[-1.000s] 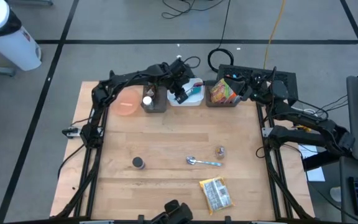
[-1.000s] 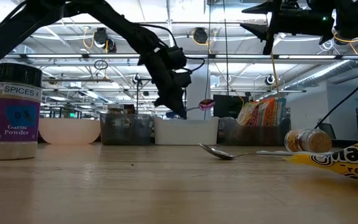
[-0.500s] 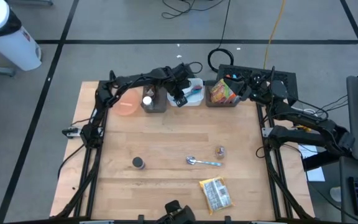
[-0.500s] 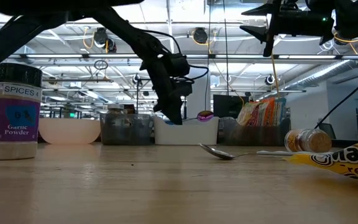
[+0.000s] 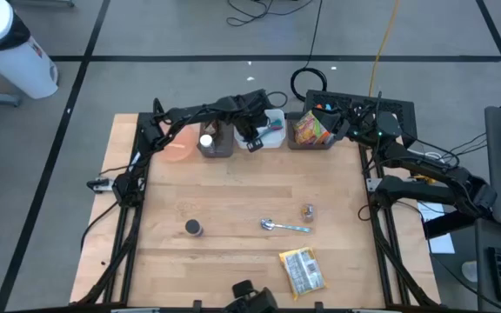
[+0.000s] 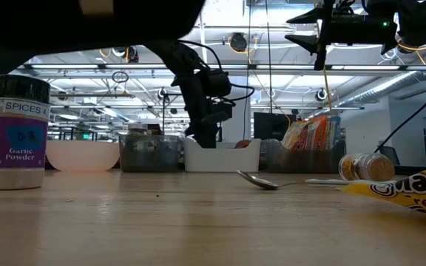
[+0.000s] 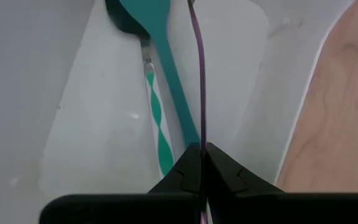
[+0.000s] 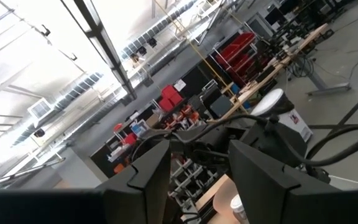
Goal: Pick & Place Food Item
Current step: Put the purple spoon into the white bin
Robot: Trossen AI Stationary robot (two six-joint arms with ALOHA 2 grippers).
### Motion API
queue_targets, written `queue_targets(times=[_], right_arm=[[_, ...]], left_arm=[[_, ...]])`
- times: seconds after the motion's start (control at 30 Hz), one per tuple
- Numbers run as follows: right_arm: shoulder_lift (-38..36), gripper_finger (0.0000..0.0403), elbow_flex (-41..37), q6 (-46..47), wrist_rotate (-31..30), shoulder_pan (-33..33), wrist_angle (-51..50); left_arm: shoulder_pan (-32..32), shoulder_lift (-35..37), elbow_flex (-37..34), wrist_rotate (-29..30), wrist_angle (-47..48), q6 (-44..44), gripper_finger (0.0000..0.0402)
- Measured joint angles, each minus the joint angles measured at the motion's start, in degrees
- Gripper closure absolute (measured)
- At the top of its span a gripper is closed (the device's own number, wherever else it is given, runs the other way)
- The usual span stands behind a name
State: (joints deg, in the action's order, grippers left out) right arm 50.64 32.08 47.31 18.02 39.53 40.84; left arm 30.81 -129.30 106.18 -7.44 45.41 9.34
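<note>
The thin purple-handled utensil (image 7: 199, 74) is pinched edge-on between the left gripper (image 7: 202, 163)'s tightly closed fingers, lowered into the white plastic bin (image 5: 272, 139), probably so it lands beside the teal spoon (image 7: 157, 37) and striped-handled utensil (image 7: 156, 121) beneath. The right gripper (image 8: 197, 168) waits raised over the dark snack bin (image 5: 313, 142), fingers half apart, empty.

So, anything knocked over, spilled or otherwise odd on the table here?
One small thing: the small jar lies on its side on the bare wood, near the metal spoon, while the garlic powder shaker stands upright. No spill shows around it. The left gripper is clamped on a thin purple utensil over the white bin.
</note>
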Motion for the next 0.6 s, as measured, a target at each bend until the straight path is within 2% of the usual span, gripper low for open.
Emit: queue_targets(times=[0.47,0.6], right_arm=[[0.01,0.0248,0.0,0.0,0.02,0.0,-0.41],[0.01,0.0248,0.0,0.0,0.03,0.0,-0.39]], left_arm=[[0.42,-0.08,2.27,0.02,2.96,2.25,0.0397],[0.39,-0.08,2.24,0.02,2.93,2.21,0.0384]])
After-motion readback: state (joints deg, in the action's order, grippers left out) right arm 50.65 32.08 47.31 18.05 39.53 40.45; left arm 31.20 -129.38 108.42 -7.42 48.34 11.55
